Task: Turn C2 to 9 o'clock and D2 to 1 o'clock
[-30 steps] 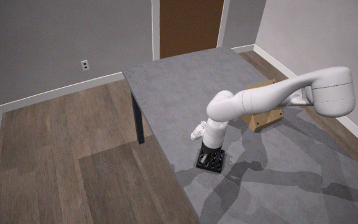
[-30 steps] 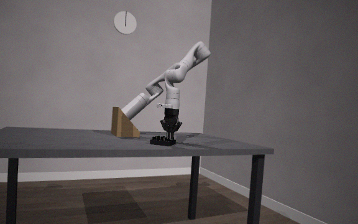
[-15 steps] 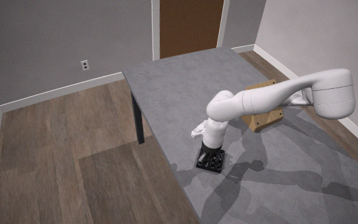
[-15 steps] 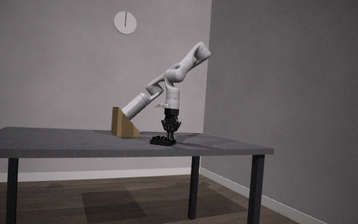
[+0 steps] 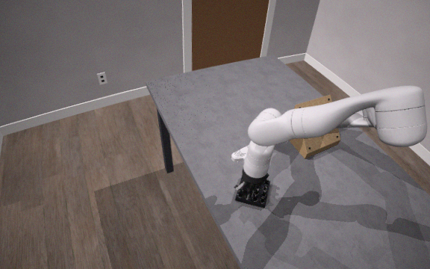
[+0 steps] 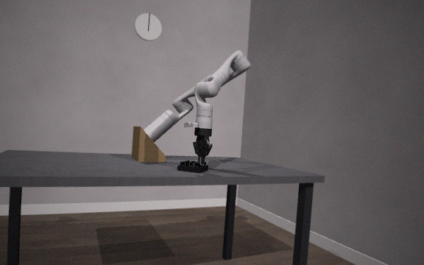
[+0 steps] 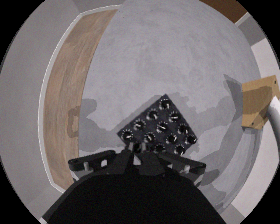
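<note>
The black knob box (image 5: 253, 194) stands on the grey table near its left edge, and also shows in the exterior view (image 6: 193, 167) and the wrist view (image 7: 160, 131). My gripper (image 5: 249, 186) points straight down onto the box and is shut on one of its knobs. In the side view the fingers (image 6: 202, 160) come down on the right part of the box. In the wrist view the fingertips (image 7: 143, 156) meet at the box's near edge and hide the held knob. I cannot tell which knob it is, nor read the white lines.
A wooden wedge block (image 5: 317, 127) stands on the table behind the arm, and also shows in the side view (image 6: 146, 147) and the wrist view (image 7: 260, 99). The table's left edge (image 5: 200, 187) runs close beside the box.
</note>
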